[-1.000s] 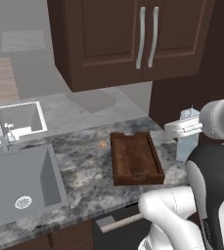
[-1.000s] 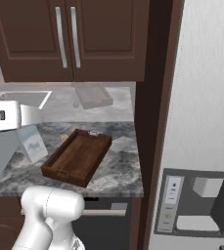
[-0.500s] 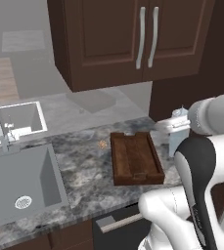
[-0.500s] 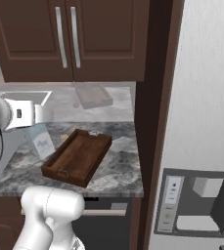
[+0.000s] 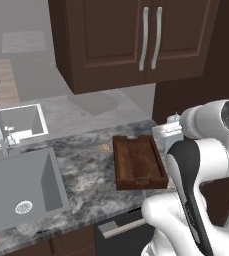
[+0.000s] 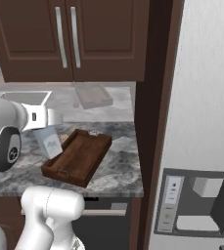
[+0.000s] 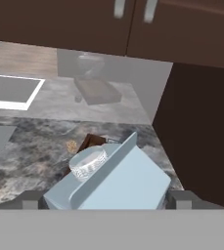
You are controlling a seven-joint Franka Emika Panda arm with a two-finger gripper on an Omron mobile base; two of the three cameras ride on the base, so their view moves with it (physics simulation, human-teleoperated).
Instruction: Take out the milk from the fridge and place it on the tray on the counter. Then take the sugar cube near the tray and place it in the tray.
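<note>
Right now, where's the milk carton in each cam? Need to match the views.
Left base view: milk at right of centre, just past the tray's right side, against the arm.
Right base view: milk at left of centre, over the tray's left end, tilted.
Hand view: milk at bottom centre, between the gripper fingertips, gabled top and cap towards the camera.
Shared landmark: the tray.

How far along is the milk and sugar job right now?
Done: the milk is out of the closed fridge. In hand: the carton sits between the gripper fingers, near the tray. Left: setting it in the tray, then adding the sugar cube from the counter.
</note>
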